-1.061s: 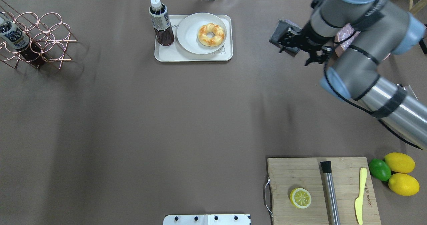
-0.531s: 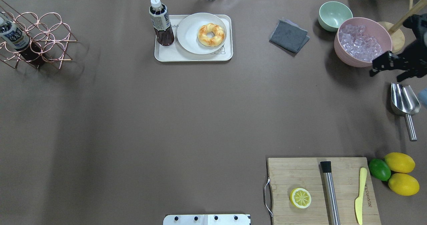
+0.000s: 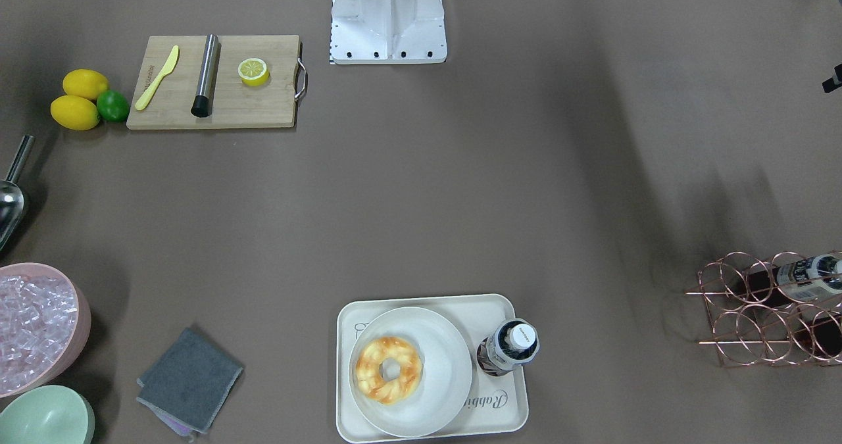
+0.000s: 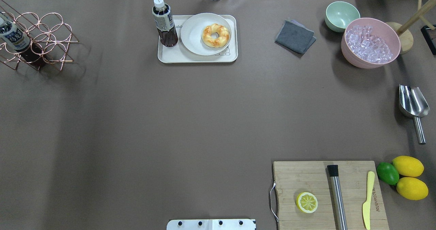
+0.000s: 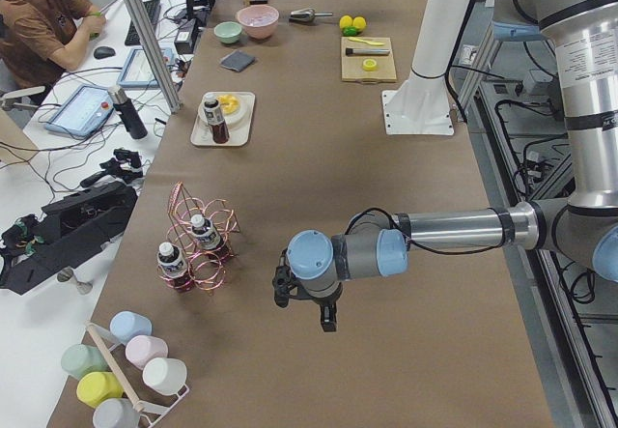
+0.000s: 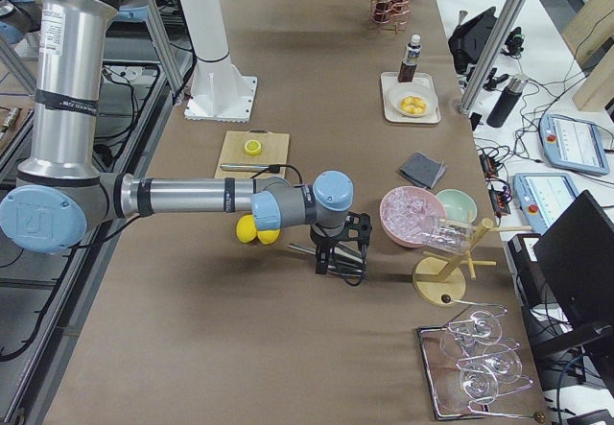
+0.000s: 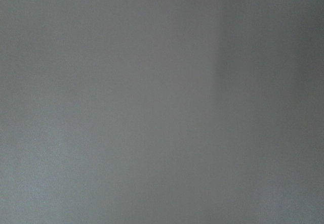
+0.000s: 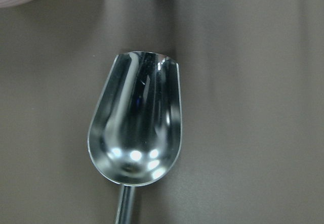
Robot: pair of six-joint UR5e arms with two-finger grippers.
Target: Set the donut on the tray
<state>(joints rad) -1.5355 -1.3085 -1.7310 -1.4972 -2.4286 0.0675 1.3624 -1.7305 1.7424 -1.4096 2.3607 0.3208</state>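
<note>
The donut [image 4: 215, 35] lies on a round cream plate [image 4: 194, 35] that stands on the tray [image 4: 197, 58], at the far middle of the table. It shows the same way in the front-facing view, the donut [image 3: 388, 370] on the tray [image 3: 506, 418]. A dark drink bottle [image 4: 165, 25] stands on the tray's left end. Neither arm is in the overhead view. My left gripper [image 5: 326, 320] hangs over bare table far from the tray; I cannot tell its state. My right gripper [image 6: 341, 264] hangs over the metal scoop [image 8: 135, 128]; I cannot tell its state.
A copper wire rack [image 4: 37, 39] with bottles stands far left. A grey cloth [image 4: 294, 37], a green bowl [image 4: 341, 15], a pink bowl of ice [image 4: 371, 42] and the scoop [image 4: 413, 104] are on the right. A cutting board [image 4: 289, 179] with a lemon half [image 4: 307, 202] is near right.
My right arm has drawn back to the right, away from the grey cloth and out of the overhead view. The donut, plate and tray have not moved.
</note>
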